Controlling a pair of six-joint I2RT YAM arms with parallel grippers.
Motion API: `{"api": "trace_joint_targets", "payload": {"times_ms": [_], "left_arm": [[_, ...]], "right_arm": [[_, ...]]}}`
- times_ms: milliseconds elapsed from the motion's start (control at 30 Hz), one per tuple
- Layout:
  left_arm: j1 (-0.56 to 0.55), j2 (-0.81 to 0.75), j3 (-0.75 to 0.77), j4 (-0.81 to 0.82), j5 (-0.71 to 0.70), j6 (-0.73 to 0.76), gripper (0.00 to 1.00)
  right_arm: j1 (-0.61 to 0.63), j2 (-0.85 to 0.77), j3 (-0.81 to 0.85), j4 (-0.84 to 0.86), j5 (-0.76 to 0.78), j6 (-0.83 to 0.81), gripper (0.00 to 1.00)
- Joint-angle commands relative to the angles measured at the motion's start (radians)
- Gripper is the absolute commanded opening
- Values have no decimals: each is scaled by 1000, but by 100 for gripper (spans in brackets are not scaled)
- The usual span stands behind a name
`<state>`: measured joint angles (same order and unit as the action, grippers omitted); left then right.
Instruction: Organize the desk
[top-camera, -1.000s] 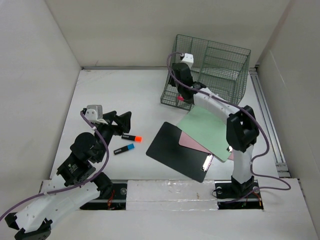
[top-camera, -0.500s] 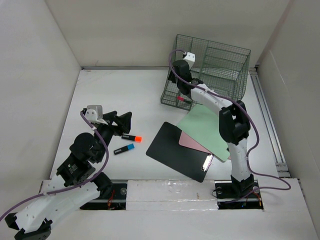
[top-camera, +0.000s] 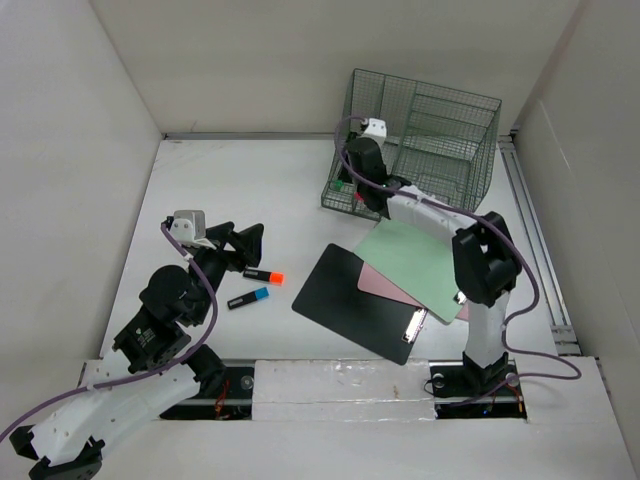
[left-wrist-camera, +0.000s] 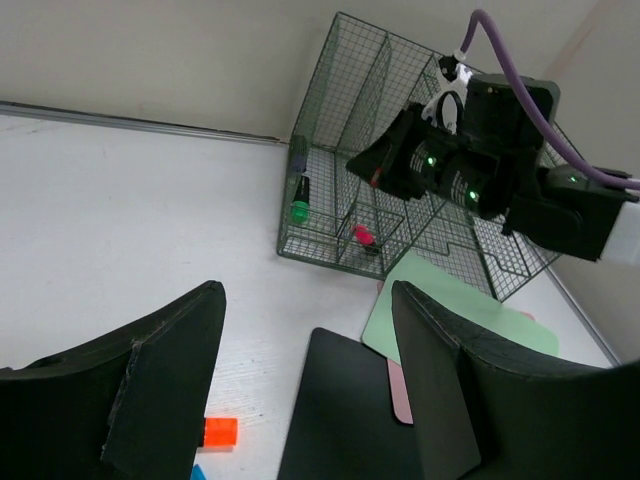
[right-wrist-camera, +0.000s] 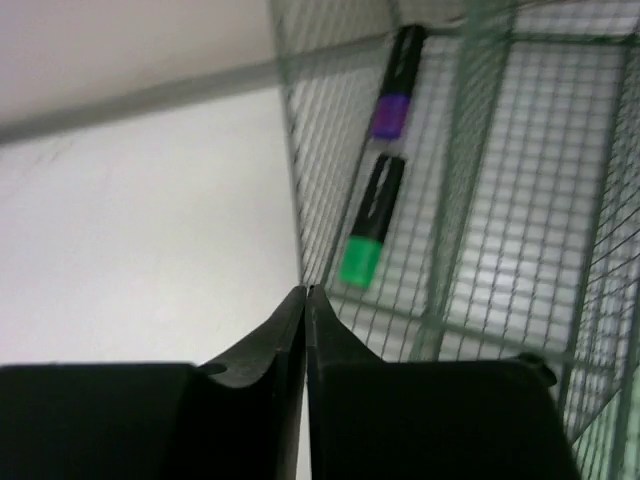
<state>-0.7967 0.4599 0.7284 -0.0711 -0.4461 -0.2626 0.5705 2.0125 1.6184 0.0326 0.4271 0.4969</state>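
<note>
The white desk (top-camera: 230, 190) carries a dark green wire rack (top-camera: 440, 120) at the back right. My right gripper (top-camera: 347, 188) hovers at the rack's front left corner, shut, with nothing between its jaws (right-wrist-camera: 305, 292). Behind the mesh lie a green-capped marker (right-wrist-camera: 370, 230), a purple-capped marker (right-wrist-camera: 395, 85) and a pink marker (left-wrist-camera: 363, 237). My left gripper (left-wrist-camera: 305, 300) stands open and empty over the desk's left half, high above an orange-capped marker (top-camera: 264, 274) and a blue-capped marker (top-camera: 247, 298).
A black clipboard (top-camera: 360, 300) lies in front of the right arm's base, with a green sheet (top-camera: 420, 260) and a pink sheet (top-camera: 385, 285) overlapping it. White panel walls close the desk on three sides.
The right gripper's jaws have shut on nothing and its wrist has shifted slightly at the rack's front corner. The left arm has not moved.
</note>
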Motion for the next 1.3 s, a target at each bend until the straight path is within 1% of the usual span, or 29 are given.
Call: {"api": "trace_joint_targets", "payload": {"times_ms": [0,33,67,100,133,167,200,233,300,333,467,567,633,733,833,900,1000,1100,1133,1200,1267], "left_arm": [[2,0,-4,47,-12,8,63],[2,-1,-3,44,-19,6,63],[2,2,-4,44,-22,6,63],[2,3,-3,47,-22,6,63],[2,3,-3,47,-22,6,63],[2,5,-3,51,-25,8,63],[2,6,-4,54,-35,8,63],[2,6,-3,51,-40,8,63],[2,11,-1,51,-46,6,63],[2,8,-3,51,-48,8,63],[2,3,0,50,-80,6,63],[2,-15,-3,50,-118,5,63],[2,-21,-7,54,-138,3,63],[2,-35,-6,51,-161,-6,63],[2,-67,-11,53,-241,-24,64],[2,-108,-21,53,-308,-49,65],[2,-179,-53,89,-396,-63,66],[2,-225,-83,122,-410,-49,67],[2,-227,-86,125,-404,-44,68],[2,-214,-78,120,-399,-44,68],[2,-195,-72,107,-398,-53,68]], "right_arm": [[90,-95,-104,115,-157,-83,5],[138,-103,-124,109,-189,-118,2],[161,-109,-165,101,-267,-133,1],[233,-118,-210,86,-403,-191,12],[233,-118,-210,86,-404,-208,12],[283,-120,-218,75,-419,-225,20],[307,-120,-222,49,-466,-250,31],[327,-112,-222,37,-488,-292,50],[374,-103,-230,29,-496,-320,64],[384,-84,-232,36,-501,-342,73],[393,-14,-169,-17,-565,-376,75],[413,21,-137,-22,-545,-393,75],[413,43,-117,-30,-538,-394,74],[422,95,-60,-112,-541,-415,72],[422,127,-31,-145,-550,-431,70],[433,138,-31,-142,-577,-440,67],[443,146,-29,-148,-577,-443,66],[453,160,-23,-155,-579,-448,64],[453,167,-20,-161,-567,-448,61],[453,175,-11,-184,-506,-443,58],[453,177,-15,-180,-444,-425,51]]}}
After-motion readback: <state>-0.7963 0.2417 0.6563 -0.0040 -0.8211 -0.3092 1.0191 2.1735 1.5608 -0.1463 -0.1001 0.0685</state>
